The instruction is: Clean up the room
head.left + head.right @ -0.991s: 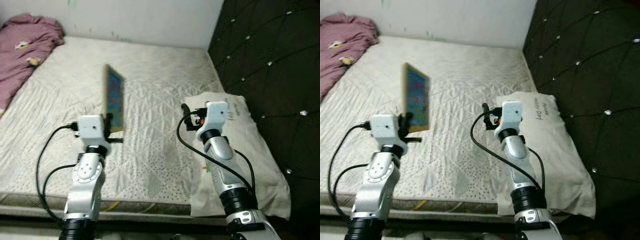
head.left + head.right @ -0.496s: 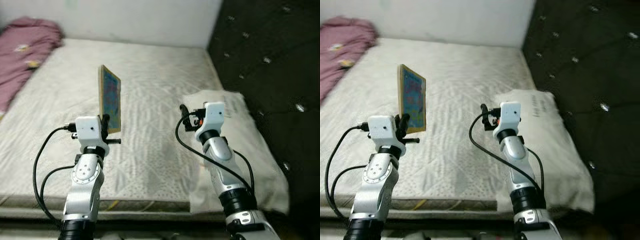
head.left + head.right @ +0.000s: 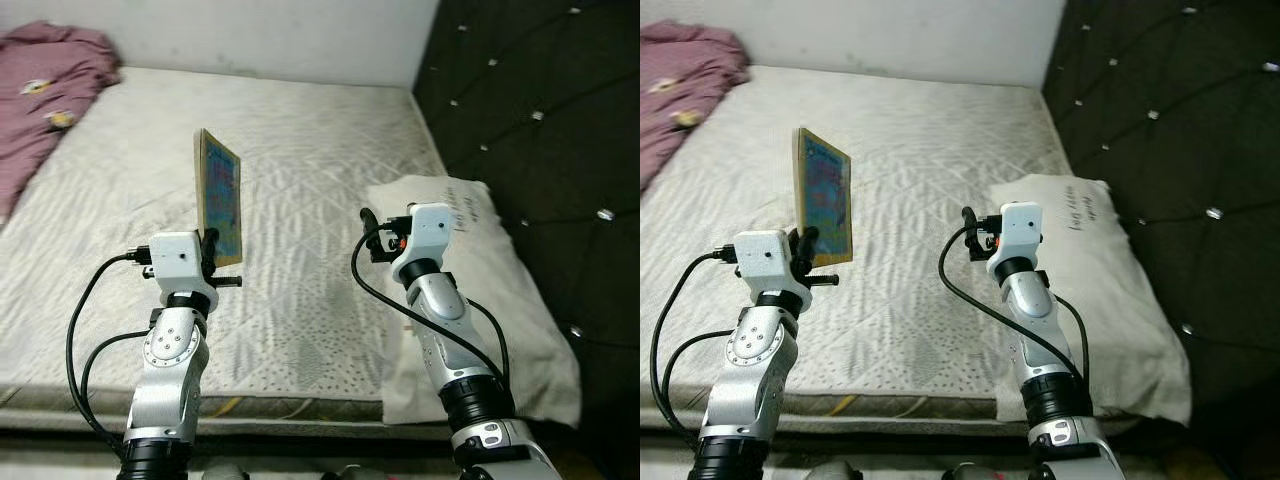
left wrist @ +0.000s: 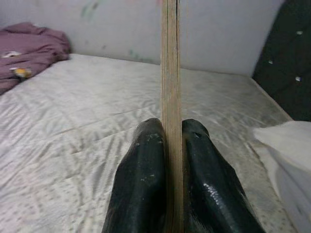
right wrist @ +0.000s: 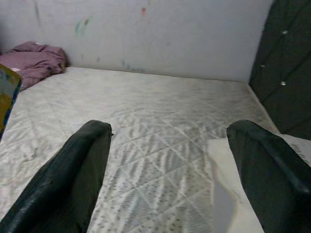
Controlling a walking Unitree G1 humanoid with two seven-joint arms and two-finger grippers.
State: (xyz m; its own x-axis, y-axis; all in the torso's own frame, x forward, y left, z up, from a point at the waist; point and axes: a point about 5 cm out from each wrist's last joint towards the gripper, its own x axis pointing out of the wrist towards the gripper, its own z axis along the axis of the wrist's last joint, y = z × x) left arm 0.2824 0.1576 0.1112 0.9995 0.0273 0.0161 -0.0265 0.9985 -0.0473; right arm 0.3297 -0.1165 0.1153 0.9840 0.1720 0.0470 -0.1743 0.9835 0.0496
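A thin picture book (image 3: 219,196) with a yellow edge and colourful cover stands upright on its edge above the near half of the bed. My left gripper (image 4: 165,133) is shut on the book's lower edge, one black finger (image 4: 141,179) on each side. My right gripper (image 5: 167,155) is open and holds nothing. It hovers over the bed beside the white pillow (image 3: 490,290), level with the left one. The book's corner (image 5: 8,92) shows at the edge of the right wrist view.
The bare quilted mattress (image 3: 300,150) stretches to the white back wall. A crumpled purple blanket (image 3: 45,70) lies at its far left. A dark tufted headboard (image 3: 540,110) runs along the right side, behind the pillow.
The head camera has tilted a little, so the scene has shifted. The book stays upright in my left gripper. Neither arm has visibly moved.
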